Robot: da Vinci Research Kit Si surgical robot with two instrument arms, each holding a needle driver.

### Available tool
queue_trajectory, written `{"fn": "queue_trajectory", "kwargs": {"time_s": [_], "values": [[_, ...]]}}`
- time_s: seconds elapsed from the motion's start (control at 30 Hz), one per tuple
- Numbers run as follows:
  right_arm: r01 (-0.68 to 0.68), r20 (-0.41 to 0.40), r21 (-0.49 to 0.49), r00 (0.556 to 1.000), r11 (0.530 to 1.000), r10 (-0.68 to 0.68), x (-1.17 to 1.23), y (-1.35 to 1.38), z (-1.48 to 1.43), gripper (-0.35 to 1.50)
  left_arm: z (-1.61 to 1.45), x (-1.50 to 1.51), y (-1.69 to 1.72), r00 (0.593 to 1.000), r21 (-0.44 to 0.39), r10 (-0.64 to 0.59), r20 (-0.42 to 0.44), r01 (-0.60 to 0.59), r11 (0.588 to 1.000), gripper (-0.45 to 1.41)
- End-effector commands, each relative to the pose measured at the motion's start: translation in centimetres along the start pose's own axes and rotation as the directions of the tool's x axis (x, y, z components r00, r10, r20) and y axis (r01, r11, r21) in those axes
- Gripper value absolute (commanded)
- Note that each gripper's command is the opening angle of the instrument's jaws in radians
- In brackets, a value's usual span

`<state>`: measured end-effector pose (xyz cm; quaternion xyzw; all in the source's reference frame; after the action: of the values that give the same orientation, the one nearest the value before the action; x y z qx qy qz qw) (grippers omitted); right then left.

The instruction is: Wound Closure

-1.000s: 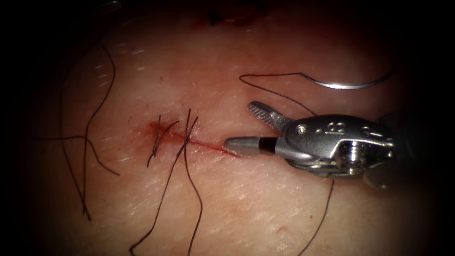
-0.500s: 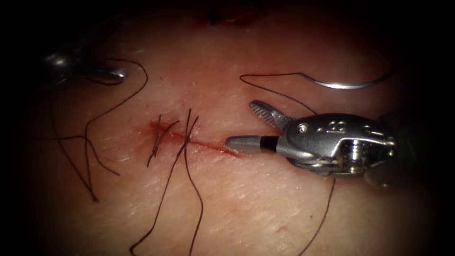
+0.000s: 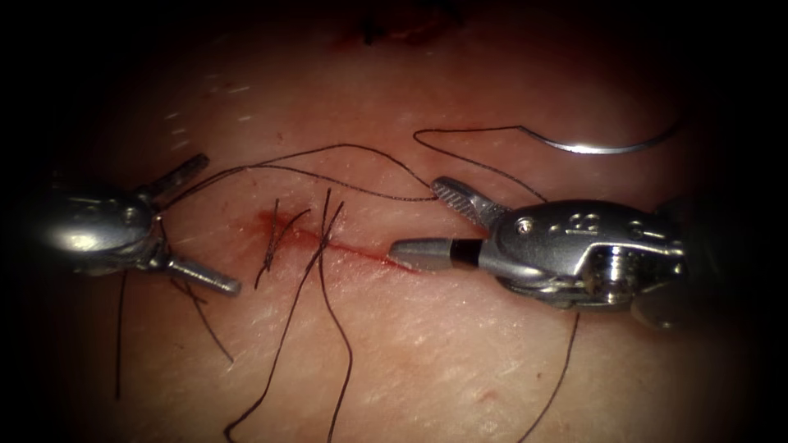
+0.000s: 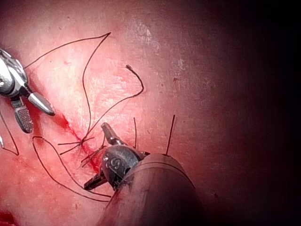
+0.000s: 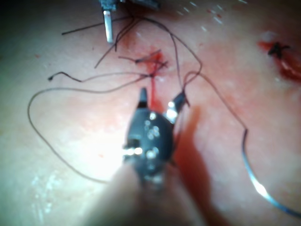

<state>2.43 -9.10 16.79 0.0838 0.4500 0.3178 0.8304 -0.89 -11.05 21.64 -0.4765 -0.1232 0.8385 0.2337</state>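
The left arm's silver needle driver (image 3: 176,226) sat left of the thin red cut (image 3: 341,244) in the pale pink pork tissue (image 3: 427,353) with its jaws spread wide and nothing clamped, a strand of thin dark thread (image 3: 328,152) running across from its jaw hinge to the right arm's tool. The right arm's silver needle driver (image 3: 427,220) lay at the cut's right end, jaws wide apart, holding nothing. The curved steel needle (image 3: 603,146) rested free on the tissue, right of the cut, beyond the right tool.
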Motion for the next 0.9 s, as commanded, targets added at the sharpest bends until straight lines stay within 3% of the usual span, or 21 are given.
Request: {"fn": "queue_trajectory", "kwargs": {"time_s": [0.03, 0.1, 0.17, 0.43, 0.47, 0.6, 0.77, 0.8, 0.9], "values": [[-0.004, 0.000, 0.005, 1.000, 1.000, 0.004, -0.05, -0.14, 0.05, 1.48, 0.10, 0.00, 0.23, 0.999, -0.032, -0.006, -0.044, 0.005, 0.999, 1.21], [-0.003, 0.000, 0.006, 1.000, 1.000, 0.003, -0.06, -0.16, 0.03, 1.48, 0.14, 0.05, 0.48, 0.988, -0.103, -0.037, -0.149, 0.022, 0.994, 1.16], [-0.003, 0.000, 0.007, 1.000, 1.000, 0.003, -0.06, -0.16, 0.03, 1.48, 0.14, 0.07, 0.56, 0.985, -0.118, -0.064, -0.162, 0.045, 0.992, 1.13], [-0.003, 0.000, 0.006, 1.000, 1.000, 0.003, -0.07, -0.19, 0.02, 1.48, 0.03, 0.16, 1.41, 0.949, -0.253, -0.295, -0.110, 0.261, 0.932, 0.93], [-0.003, 0.000, 0.006, 1.000, 1.000, 0.003, -0.06, -0.19, 0.02, 1.48, 0.01, 0.18, 1.54, 0.970, -0.296, -0.227, -0.089, 0.192, 0.936, 0.89], [-0.003, 0.000, 0.006, 1.000, 1.000, 0.003, -0.06, -0.19, 0.03, 1.48, -0.02, 0.20, 1.64, 0.984, -0.347, -0.155, -0.085, 0.116, 0.931, 0.83], [-0.003, 0.000, 0.006, 1.000, 1.000, 0.003, -0.06, -0.21, 0.02, 1.48, 0.01, 0.17, 1.52, 0.998, -0.287, 0.022, -0.064, -0.039, 0.957, 0.99], [-0.003, 0.000, 0.006, 1.000, 1.000, 0.003, -0.06, -0.21, 0.02, 1.48, 0.03, 0.15, 1.43, 0.993, -0.260, 0.105, -0.046, -0.113, 0.959, 1.04], [-0.003, 0.000, 0.006, 1.000, 1.000, 0.003, -0.06, -0.21, 0.02, 1.48, 0.07, 0.08, 1.32, 0.985, -0.228, 0.170, -0.005, -0.167, 0.959, 1.06]]}}
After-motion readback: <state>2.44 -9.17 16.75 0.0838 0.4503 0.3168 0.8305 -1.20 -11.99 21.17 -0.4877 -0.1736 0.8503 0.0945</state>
